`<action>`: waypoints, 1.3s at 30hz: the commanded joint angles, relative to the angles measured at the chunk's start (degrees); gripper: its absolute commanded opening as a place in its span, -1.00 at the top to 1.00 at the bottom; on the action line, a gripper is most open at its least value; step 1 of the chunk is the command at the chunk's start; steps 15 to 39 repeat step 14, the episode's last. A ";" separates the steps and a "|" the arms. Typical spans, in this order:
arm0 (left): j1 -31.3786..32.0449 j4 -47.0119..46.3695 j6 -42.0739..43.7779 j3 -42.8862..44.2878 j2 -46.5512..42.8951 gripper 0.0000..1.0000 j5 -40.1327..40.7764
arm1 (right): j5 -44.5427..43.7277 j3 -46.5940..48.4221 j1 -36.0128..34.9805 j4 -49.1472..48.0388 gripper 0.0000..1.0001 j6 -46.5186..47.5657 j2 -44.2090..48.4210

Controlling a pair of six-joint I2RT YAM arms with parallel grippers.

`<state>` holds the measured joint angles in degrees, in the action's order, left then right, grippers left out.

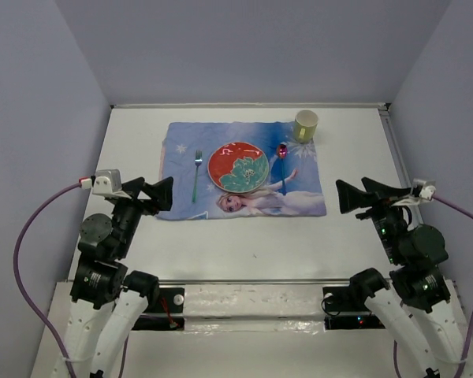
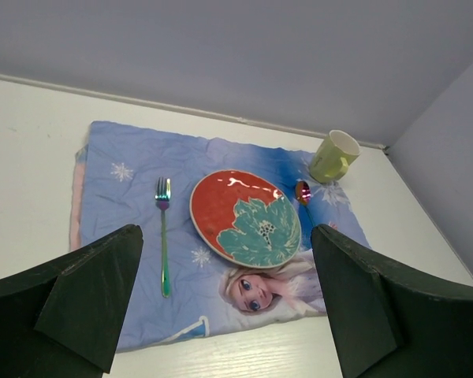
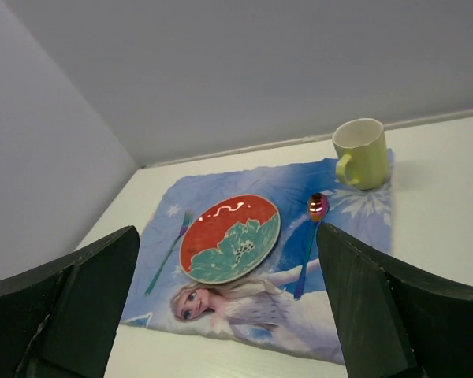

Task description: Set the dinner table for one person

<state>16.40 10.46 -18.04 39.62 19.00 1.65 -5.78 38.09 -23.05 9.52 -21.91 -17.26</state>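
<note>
The white dinner table [image 1: 244, 244] carries a blue princess placemat [image 1: 299, 201]. On the mat lie a red and teal plate [image 1: 238, 167], an iridescent fork [image 1: 196, 175] to its left and an iridescent spoon [image 1: 283, 161] to its right. A yellow-green mug [image 1: 305, 125] stands at the mat's far right corner. My left gripper [image 1: 164, 194] is open and empty, held above the mat's near left corner. My right gripper [image 1: 348, 197] is open and empty, right of the mat. The left wrist view shows the plate [image 2: 244, 218], fork [image 2: 163, 232] and mug [image 2: 333, 156]; the right wrist view shows the plate [image 3: 230, 239], spoon [image 3: 311, 236] and mug [image 3: 361, 153].
Lilac walls close in the table at the back and both sides. A bare white strip of table [image 1: 244, 252] lies between the mat and the arm bases. Purple cables [image 1: 31, 228] loop from each wrist.
</note>
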 commanded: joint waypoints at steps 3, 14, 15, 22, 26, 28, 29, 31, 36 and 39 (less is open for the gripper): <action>-0.14 -4.30 0.99 4.77 2.26 -0.98 -5.77 | -8.02 -4.42 0.02 1.38 -0.99 -3.31 10.65; -0.23 -7.38 -0.15 -2.62 -0.99 -0.98 -10.70 | -4.41 -1.88 0.02 4.19 -0.99 -4.46 3.11; -0.23 -7.38 -0.15 -2.62 -0.99 -0.98 -10.70 | -4.41 -1.88 0.02 4.19 -0.99 -4.46 3.11; -0.23 -7.38 -0.15 -2.62 -0.99 -0.98 -10.70 | -4.41 -1.88 0.02 4.19 -0.99 -4.46 3.11; -0.23 -7.38 -0.15 -2.62 -0.99 -0.98 -10.70 | -4.41 -1.88 0.02 4.19 -0.99 -4.46 3.11; -0.23 -7.38 -0.15 -2.62 -0.99 -0.98 -10.70 | -4.41 -1.88 0.02 4.19 -0.99 -4.46 3.11; -0.23 -7.38 -0.15 -2.62 -0.99 -0.98 -10.70 | -4.41 -1.88 0.02 4.19 -0.99 -4.46 3.11; -0.23 -7.38 -0.15 -2.62 -0.99 -0.98 -10.70 | -4.41 -1.88 0.02 4.19 -0.99 -4.46 3.11; -0.23 -7.38 -0.15 -2.62 -0.99 -0.98 -10.70 | -4.41 -1.88 0.02 4.19 -0.99 -4.46 3.11; -0.23 -7.38 -0.15 -2.62 -0.99 -0.98 -10.70 | -4.41 -1.88 0.02 4.19 -0.99 -4.46 3.11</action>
